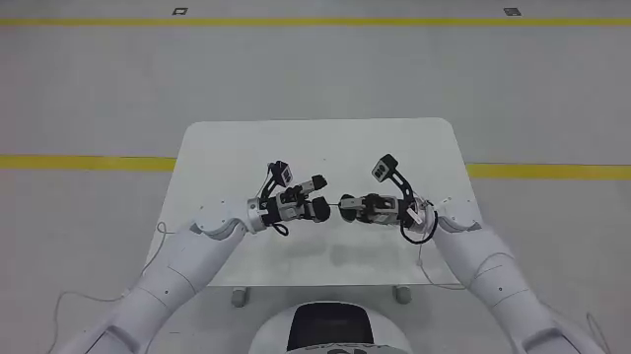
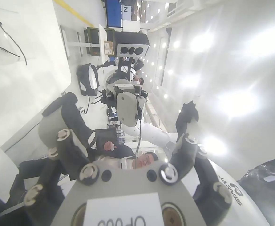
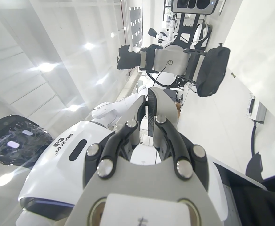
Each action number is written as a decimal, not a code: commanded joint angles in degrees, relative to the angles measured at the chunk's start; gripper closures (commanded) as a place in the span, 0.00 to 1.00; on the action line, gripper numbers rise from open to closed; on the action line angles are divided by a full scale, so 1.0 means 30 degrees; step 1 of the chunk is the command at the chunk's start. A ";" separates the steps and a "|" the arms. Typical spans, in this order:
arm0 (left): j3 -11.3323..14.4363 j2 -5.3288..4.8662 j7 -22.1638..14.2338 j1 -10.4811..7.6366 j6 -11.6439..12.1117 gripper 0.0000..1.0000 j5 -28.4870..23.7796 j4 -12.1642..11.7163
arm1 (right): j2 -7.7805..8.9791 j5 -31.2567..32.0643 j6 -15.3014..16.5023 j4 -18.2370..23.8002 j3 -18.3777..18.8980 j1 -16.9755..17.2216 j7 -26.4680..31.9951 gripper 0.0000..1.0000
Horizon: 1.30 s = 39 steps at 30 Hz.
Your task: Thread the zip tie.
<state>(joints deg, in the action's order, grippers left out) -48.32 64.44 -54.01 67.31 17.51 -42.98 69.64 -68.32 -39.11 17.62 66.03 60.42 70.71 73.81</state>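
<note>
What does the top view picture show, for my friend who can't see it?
Two black robot grippers face each other, tips close together, above the middle of a white table with rounded corners: the left gripper is open and the right gripper is shut. Around the table lies pale grey floor crossed by yellow lines.

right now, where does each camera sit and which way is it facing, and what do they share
top view: from above the arms, facing down on the white rectangular table; the black-tipped left gripper and right gripper point at each other over it, tips close.
left wrist view: from the left wrist, facing out between its own wide-apart fingers at the right gripper.
right wrist view: from the right wrist, facing out past its own closed fingers at the left gripper.
shared: the wrist views face each other; the top view holds both grippers.
</note>
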 commanded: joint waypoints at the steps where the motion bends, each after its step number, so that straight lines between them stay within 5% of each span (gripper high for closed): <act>1: -0.0017 0.0014 -0.0048 0.0016 -0.0014 0.00 -0.0109 -0.0008 | 0.0008 0.0027 -0.0055 -0.0009 -0.0003 -0.0003 0.0044 1.00; 18: 0.0043 0.0158 -0.0413 -0.0105 -0.0217 0.00 -0.0318 -0.0293 | -0.0041 0.0084 -0.0257 -0.0279 -0.0264 -0.0189 0.0054 1.00; 20: 0.0049 0.0171 -0.0437 -0.0114 -0.0222 0.17 -0.0319 -0.0319 | -0.0044 0.0131 -0.0303 -0.0347 -0.0286 -0.0208 -0.0013 1.00; 26: 0.0008 0.0210 -0.0615 -0.0107 -0.0244 0.37 -0.0552 -0.0360 | -0.0059 0.0027 -0.0440 -0.0641 -0.0303 -0.0277 -0.0063 1.00; 27: 0.0000 0.0213 -0.0661 -0.0108 -0.0248 0.49 -0.0572 -0.0371 | -0.0062 0.0006 -0.0434 -0.0672 -0.0308 -0.0286 -0.0046 1.00; 39: -0.0053 0.0268 -0.1005 -0.0127 -0.0239 0.66 -0.0704 -0.0457 | -0.0046 -0.0141 -0.0741 -0.1048 -0.0253 -0.0362 0.0125 1.00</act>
<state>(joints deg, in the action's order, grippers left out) -48.47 65.22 -56.89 66.93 16.74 -45.03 68.29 -68.46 -39.50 15.56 62.95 59.67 69.62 74.19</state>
